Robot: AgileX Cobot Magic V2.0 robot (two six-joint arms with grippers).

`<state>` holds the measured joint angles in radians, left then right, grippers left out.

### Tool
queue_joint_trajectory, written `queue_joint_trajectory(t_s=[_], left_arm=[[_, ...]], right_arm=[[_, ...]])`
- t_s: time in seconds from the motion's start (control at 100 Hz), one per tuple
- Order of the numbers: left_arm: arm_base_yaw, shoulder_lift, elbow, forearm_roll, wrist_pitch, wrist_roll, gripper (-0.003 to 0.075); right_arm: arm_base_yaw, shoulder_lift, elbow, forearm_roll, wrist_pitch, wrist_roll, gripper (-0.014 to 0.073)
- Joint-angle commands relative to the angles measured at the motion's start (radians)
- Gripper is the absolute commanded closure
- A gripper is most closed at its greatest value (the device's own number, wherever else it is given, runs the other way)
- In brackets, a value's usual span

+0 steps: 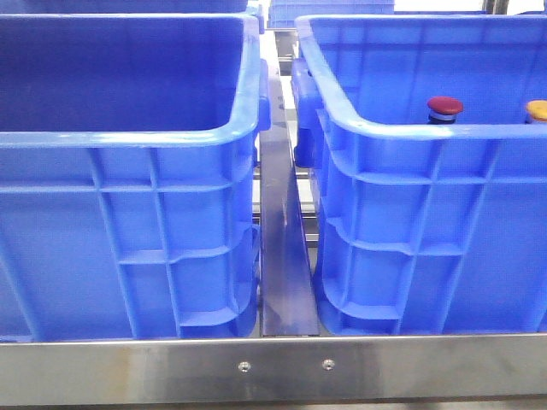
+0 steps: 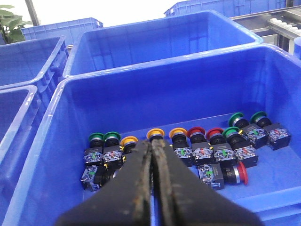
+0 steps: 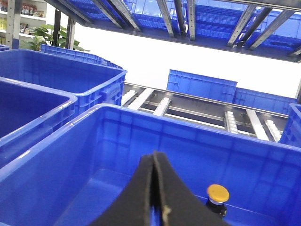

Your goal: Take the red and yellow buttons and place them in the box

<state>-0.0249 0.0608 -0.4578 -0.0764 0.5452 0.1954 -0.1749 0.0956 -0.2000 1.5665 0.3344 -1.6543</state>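
Showing no readable writing, red button sits in box.

red button body hidden behind crate rim, yellow button cut by frame edge

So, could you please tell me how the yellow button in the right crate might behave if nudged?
The yellow button stands upright on a narrower dark body, so it looks top-heavy and likely to tip. Its domed cap looks smooth, probably slippery to pinch. Once toppled, the round cap may roll across the crate floor.
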Motion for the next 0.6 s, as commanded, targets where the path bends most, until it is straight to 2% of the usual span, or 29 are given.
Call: queue_joint_trajectory(t_s=[0.0,0.07,0.18,0.39,0.5,0.59], left_arm=[[0.003,0.011,-0.020,-0.006,-0.075,-0.009,0.0741],[0.003,0.011,0.000,-0.006,-0.124,-0.027,0.0741],[0.017,0.011,0.048,0.039,-0.207,-0.148,0.0741],[0.097,0.010,0.213,0.039,-0.428,-0.188,0.0741],[0.102,-0.032,0.340,0.039,-0.568,-0.203,0.0741],[0.102,-0.091,0.446,0.039,-0.626,-0.203,0.0741]], right_arm=[[-0.007,0.010,-0.024,0.041,-0.008,0.001,0.0650],[-0.007,0.010,-0.024,0.041,-0.007,0.001,0.0650],[-0.007,0.010,-0.024,0.041,-0.006,0.001,0.0650],[-0.007,0.010,-0.024,0.041,-0.006,0.001,0.0650],[-0.007,0.010,-0.024,0.041,-0.006,0.001,0.0650],[-0.007,0.010,-0.024,0.041,-0.006,0.001,0.0650]])
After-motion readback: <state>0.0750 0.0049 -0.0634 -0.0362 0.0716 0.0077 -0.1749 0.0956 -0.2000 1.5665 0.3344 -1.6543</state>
